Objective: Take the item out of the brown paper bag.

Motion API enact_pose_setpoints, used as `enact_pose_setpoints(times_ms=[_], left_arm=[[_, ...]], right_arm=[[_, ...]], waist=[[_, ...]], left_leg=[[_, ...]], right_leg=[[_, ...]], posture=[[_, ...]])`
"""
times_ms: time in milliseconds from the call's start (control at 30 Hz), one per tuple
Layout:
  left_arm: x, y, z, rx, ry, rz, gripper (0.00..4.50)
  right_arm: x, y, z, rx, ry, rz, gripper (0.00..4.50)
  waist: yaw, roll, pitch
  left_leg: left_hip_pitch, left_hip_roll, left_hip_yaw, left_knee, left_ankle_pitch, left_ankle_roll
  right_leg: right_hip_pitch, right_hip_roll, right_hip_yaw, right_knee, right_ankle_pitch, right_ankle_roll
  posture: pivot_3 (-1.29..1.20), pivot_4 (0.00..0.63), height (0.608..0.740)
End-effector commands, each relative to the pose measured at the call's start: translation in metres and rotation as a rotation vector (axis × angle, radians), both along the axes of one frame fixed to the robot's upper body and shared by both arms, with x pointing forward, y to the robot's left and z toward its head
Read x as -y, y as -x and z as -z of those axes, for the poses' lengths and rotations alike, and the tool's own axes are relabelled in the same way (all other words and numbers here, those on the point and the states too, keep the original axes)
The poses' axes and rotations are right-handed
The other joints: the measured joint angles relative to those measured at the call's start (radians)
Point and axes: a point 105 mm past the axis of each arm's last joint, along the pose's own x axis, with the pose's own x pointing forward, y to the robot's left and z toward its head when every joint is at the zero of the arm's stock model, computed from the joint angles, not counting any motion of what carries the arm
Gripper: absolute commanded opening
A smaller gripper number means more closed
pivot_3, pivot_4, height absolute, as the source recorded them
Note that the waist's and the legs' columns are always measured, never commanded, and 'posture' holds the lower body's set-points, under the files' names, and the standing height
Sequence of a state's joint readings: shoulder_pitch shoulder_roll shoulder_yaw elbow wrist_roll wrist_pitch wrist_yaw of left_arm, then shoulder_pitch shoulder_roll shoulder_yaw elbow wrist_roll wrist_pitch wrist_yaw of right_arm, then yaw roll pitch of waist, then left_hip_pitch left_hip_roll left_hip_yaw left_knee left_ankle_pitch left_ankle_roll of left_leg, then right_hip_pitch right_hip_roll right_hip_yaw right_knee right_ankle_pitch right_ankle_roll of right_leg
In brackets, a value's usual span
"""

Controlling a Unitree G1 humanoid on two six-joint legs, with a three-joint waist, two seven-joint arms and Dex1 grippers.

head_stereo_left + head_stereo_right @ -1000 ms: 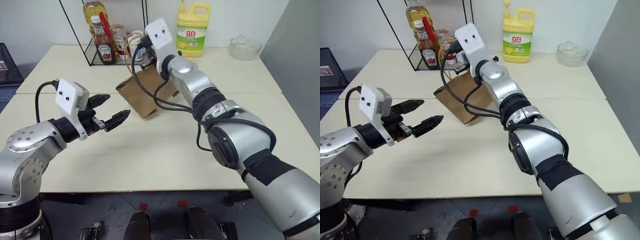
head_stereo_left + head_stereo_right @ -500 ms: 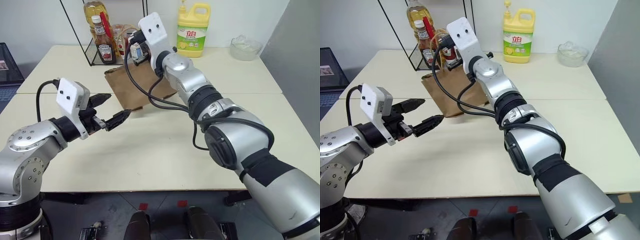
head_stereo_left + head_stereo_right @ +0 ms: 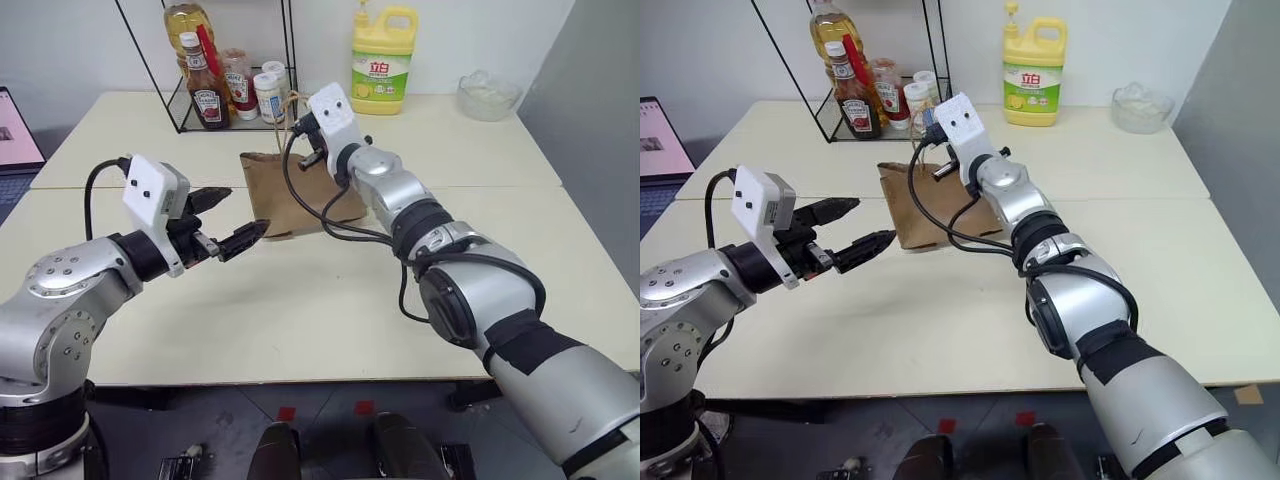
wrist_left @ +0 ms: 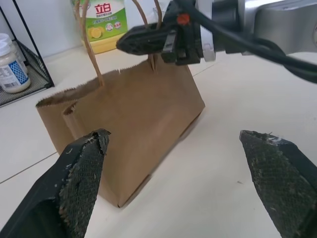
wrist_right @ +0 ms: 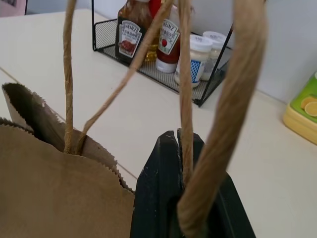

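**Bag held by one cord, bottle not yet out**

Found the brown paper bag [image 3: 292, 193] standing on the table [image 3: 330, 300], just in front of the wire rack [image 3: 232, 110]. Right gripper [image 4: 143, 40] pressed together, pinching a cord handle [image 5: 185, 99] just above the bag's mouth. Left gripper [image 3: 225, 222] spread wide, level, just beside the bag's near end, apart from it. Could not see the bottle; presumably inside the bag, so heading and long axis impossible to tell. Bag's long axis ran across the table, mouth upward. Best done by keeping the cord taut to hold the mouth open, then reaching in with the spread jaws slowly, without crushing the paper.
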State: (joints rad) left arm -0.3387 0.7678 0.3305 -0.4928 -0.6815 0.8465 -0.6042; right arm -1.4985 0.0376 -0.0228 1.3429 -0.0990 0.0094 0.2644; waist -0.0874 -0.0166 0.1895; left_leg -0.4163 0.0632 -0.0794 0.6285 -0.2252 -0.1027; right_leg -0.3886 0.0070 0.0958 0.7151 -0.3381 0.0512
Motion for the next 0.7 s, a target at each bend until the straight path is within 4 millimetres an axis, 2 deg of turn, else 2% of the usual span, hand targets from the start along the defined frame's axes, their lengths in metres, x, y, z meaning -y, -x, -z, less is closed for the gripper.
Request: enact_pose_setpoints(times_ms=[33, 333, 700], left_arm=[[0.002, -0.001, -0.011, 0.05, -0.016, 0.02, 4.5], [0.004, -0.005, -0.011, 0.056, -0.024, 0.038, 4.5], [0.004, -0.008, -0.01, 0.054, -0.038, 0.052, 4.5]], right_arm=[[0.0, 0.002, -0.028, 0.091, -0.001, -0.024, 0.03], [0.004, 0.006, -0.043, 0.119, -0.016, -0.083, 0.03], [-0.003, 0.026, -0.02, 0.041, -0.011, -0.172, 0.03]], waist=[[0.0, 0.0, 0.0], [0.0, 0.0, 0.0], [0.001, 0.0, 0.0]], left_leg=[[0.0, 0.0, 0.0, 0.0, 0.0, 0.0], [0.0, 0.0, 0.0, 0.0, 0.001, -0.002], [0.0, 0.0, 0.0, 0.0, 0.001, -0.002]], right_leg=[[0.0, 0.0, 0.0, 0.0, 0.0, 0.0], [0.0, 0.0, 0.0, 0.0, 0.0, 0.0], [0.0, 0.0, 0.0, 0.0, 0.0, 0.0]], posture=[[0.0, 0.15, 0.74], [0.0, 0.15, 0.74], [0.0, 0.15, 0.74]])
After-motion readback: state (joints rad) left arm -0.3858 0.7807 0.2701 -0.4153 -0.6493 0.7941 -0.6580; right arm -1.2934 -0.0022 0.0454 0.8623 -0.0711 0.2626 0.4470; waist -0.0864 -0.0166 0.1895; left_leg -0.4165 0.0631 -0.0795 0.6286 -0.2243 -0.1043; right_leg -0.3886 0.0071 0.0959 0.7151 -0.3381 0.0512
